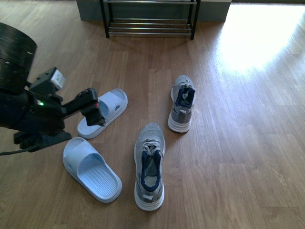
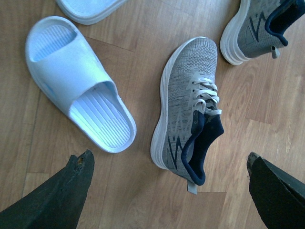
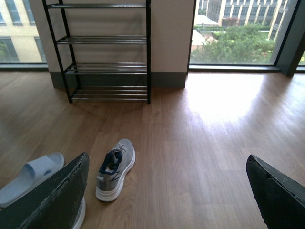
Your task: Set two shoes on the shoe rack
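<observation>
Two grey sneakers lie on the wood floor. The nearer shoe [image 1: 149, 164] [image 2: 188, 105] points toward the shoe rack [image 1: 150, 21] [image 3: 102, 40]. The farther shoe [image 1: 182, 102] [image 2: 255, 28] [image 3: 116, 169] lies to its right, nearer the rack. The rack's chrome bars carry nothing. My left gripper [image 1: 93, 107] [image 2: 169, 157] hangs open above the floor, left of the nearer shoe, its fingers spread wide. In the right wrist view my right gripper [image 3: 167, 160] is open and empty, facing the rack from a distance; the front view does not show it.
Two pale blue slippers lie to the left of the sneakers: one [image 1: 102, 113] beside my left gripper, the other [image 1: 91, 169] [image 2: 78, 86] closer to me. The rack stands against a wall next to large windows [image 3: 238, 33]. A bright sun patch [image 1: 257, 38] covers the floor on the right.
</observation>
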You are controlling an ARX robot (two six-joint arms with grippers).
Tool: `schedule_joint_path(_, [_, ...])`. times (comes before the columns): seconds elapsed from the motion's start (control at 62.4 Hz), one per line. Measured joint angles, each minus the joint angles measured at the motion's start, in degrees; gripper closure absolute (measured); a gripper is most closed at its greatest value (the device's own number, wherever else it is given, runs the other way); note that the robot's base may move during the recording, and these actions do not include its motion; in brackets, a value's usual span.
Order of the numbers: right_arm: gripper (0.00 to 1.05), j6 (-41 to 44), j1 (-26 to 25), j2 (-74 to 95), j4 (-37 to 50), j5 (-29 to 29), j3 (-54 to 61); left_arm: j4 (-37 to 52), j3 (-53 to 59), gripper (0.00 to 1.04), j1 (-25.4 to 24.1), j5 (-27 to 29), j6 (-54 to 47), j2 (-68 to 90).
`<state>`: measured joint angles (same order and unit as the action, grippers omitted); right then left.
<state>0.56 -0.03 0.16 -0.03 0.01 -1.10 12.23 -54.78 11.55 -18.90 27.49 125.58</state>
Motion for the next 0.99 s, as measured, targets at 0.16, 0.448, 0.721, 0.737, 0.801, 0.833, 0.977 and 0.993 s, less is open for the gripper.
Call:
schedule_joint_path(0.16, [0.09, 0.00, 0.00, 0.00, 0.00, 0.00, 0.00, -1.51, -8.07, 0.09, 2.34, -4.42, 0.20, 9.57])
schedule_joint_path(0.448, [0.09, 0.00, 0.00, 0.00, 0.00, 0.00, 0.00, -7.89, -22.40, 0.09, 4.96, -10.14, -0.07, 23.52])
schedule_joint_path(0.721, [0.09, 0.00, 0.00, 0.00, 0.00, 0.00, 0.00, -12.68, -32.98, 0.09, 5.64, -13.09, -0.96, 31.23])
schedule_joint_path(0.737, [0.09, 0.02, 0.00, 0.00, 0.00, 0.00, 0.00, -13.14, -33.88, 0.09, 5.68, -13.20, -1.03, 31.80])
schedule_joint_path(0.801, [0.09, 0.00, 0.00, 0.00, 0.00, 0.00, 0.00, -14.69, -36.65, 0.09, 5.86, -14.23, -1.09, 33.94])
schedule_joint_path(0.833, [0.09, 0.02, 0.00, 0.00, 0.00, 0.00, 0.00, -14.88, -37.66, 0.09, 5.99, -14.62, -1.09, 34.77])
schedule_joint_path(0.977, [0.09, 0.00, 0.00, 0.00, 0.00, 0.00, 0.00, -15.52, -41.22, 0.09, 6.38, -17.40, -0.83, 37.55])
schedule_joint_path(0.993, [0.09, 0.00, 0.00, 0.00, 0.00, 0.00, 0.00, -15.63, -41.42, 0.09, 6.40, -17.57, -0.81, 37.70])
